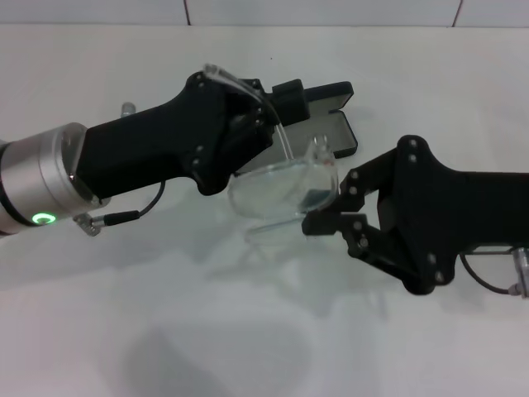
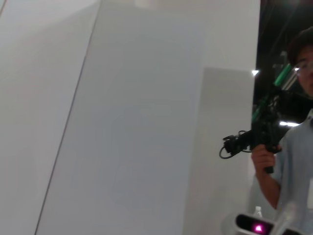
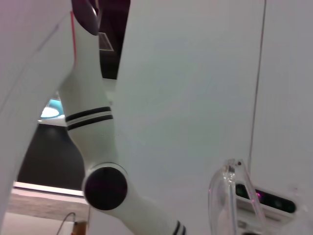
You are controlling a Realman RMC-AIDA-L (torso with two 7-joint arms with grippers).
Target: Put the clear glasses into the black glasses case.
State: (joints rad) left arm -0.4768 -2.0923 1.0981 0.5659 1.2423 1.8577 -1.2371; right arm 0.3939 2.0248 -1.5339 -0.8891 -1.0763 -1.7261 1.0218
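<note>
- I see the clear glasses (image 1: 285,190) held in the air above the white tabletop (image 1: 248,331), between my two grippers.
- The left gripper (image 1: 263,124) has its fingers clamped on one thin arm of the glasses.
- The right gripper (image 1: 321,222) has its fingers closed on the frame's lower edge.
- The black glasses case (image 1: 335,124) lies open just behind, its long axis running left to right.

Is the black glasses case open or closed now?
Open: the black glasses case shows its grey inside, lid raised behind it.
</note>
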